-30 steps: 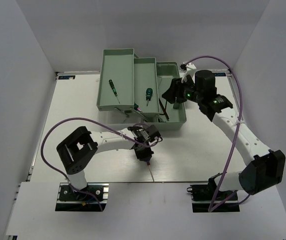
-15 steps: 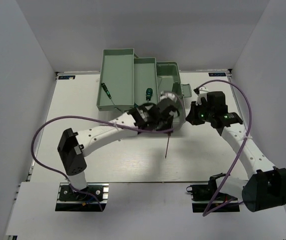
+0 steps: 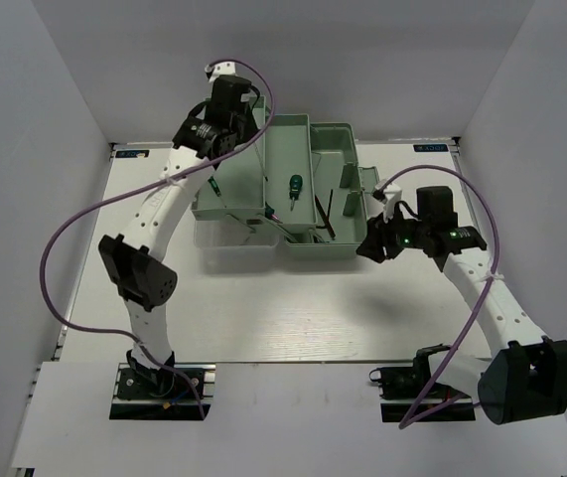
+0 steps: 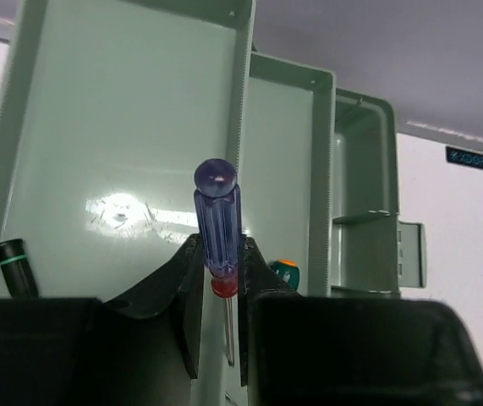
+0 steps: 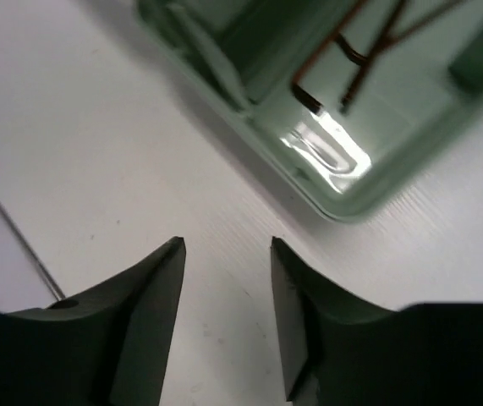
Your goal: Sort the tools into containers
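Observation:
My left gripper (image 4: 222,254) is shut on a blue-handled screwdriver (image 4: 217,211), handle pointing away, held above the far-left mint tray (image 4: 114,110). A black-handled screwdriver (image 4: 11,260) lies in that tray. In the middle tray (image 3: 288,149) lies a green-handled screwdriver (image 3: 294,186). Two dark reddish hex keys (image 5: 343,51) rest in the toolbox base (image 3: 338,139). My right gripper (image 5: 227,245) stands open and empty over the bare table, just off the base's front right corner (image 5: 355,207). In the top view the right gripper (image 3: 370,244) is beside the box.
The toolbox's clear lid (image 3: 218,246) lies folded out in front of the trays. A latch tab (image 3: 367,179) sticks out of the base's right side. Grey walls close in the white table (image 3: 263,318) on three sides.
The left arm swung from the table's front middle up to the far-left tray, carrying the blue screwdriver. The right gripper drew back out of the base to the table beside it.

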Controlling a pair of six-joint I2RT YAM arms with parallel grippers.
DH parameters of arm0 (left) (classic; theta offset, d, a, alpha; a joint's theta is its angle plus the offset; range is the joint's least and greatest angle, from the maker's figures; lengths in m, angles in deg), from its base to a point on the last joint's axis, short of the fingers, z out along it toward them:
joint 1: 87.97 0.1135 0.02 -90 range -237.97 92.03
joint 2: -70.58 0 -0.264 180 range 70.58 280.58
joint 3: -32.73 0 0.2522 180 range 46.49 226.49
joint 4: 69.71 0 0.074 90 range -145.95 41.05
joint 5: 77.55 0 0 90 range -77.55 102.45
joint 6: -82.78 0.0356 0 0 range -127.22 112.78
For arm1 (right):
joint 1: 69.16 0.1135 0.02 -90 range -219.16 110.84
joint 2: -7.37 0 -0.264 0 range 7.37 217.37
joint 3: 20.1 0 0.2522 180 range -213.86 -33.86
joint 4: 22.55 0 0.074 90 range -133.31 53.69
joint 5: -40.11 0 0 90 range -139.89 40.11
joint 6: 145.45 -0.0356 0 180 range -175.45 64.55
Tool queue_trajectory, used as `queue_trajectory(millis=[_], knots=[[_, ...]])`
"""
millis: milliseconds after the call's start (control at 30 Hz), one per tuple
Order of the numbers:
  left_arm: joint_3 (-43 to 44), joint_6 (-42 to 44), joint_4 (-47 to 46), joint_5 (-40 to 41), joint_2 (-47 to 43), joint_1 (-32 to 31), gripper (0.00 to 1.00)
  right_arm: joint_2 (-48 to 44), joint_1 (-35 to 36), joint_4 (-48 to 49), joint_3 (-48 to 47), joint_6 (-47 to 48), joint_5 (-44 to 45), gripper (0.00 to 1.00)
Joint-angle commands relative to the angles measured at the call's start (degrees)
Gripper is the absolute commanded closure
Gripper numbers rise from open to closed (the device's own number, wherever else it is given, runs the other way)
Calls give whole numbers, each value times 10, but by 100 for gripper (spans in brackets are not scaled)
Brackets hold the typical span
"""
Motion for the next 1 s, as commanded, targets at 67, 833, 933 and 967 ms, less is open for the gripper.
queue_trajectory(millis=[67, 833, 933, 967], knots=[[17, 39, 31, -49, 45, 30, 76, 4, 21, -2, -27, 157, -271, 31], [-2, 53, -15, -136, -137, 113, 88, 191, 232, 66, -172, 286, -224, 31], [-125, 59, -29, -124, -248, 113, 100, 213, 262, 101, -174, 331, -194, 35], [-158, 59, -35, -114, -279, 113, 100, 223, 267, 124, -174, 333, -166, 36]])
